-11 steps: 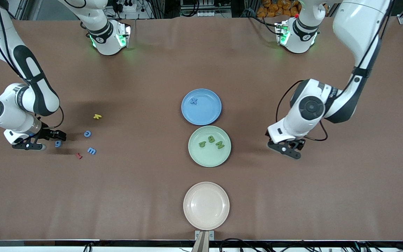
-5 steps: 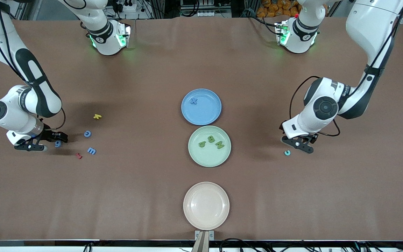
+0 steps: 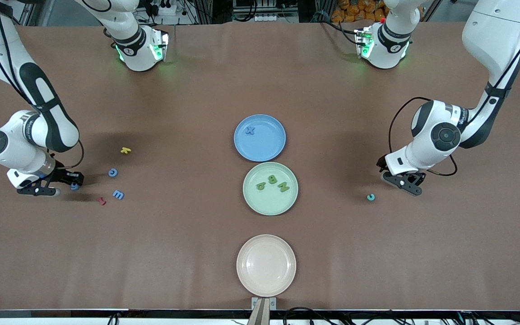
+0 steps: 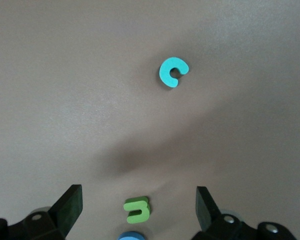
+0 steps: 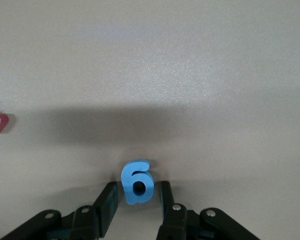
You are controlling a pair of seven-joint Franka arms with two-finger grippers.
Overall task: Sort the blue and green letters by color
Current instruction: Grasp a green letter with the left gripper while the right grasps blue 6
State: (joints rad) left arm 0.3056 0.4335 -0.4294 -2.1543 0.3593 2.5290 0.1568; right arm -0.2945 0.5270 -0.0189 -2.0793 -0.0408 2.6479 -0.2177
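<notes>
My right gripper (image 3: 76, 181) is down at the table toward the right arm's end, closing on a blue "6" (image 5: 137, 182) that stands between its fingertips. Beside it lie a blue "c" (image 3: 113, 172) and another blue letter (image 3: 118, 194). The blue plate (image 3: 264, 146) holds a blue "x" (image 3: 250, 130). Three green letters (image 3: 272, 179) lie in the green plate (image 3: 269, 204). My left gripper (image 3: 403, 184) hangs open low over the table toward the left arm's end. A green "3" (image 4: 138, 209) lies between its fingers, with a blue piece (image 4: 131, 236) at the edge of the left wrist view. A teal "c" (image 3: 370, 197) lies nearby.
A yellow letter (image 3: 126, 150) and a dark red letter (image 3: 101, 201) lie among the blue ones near my right gripper. An empty beige plate (image 3: 266, 266) sits nearest the front camera, in line with the other two plates.
My right gripper's fingers have closed in on the blue "6". My left arm has drawn back toward its own end of the table, uncovering the teal "c".
</notes>
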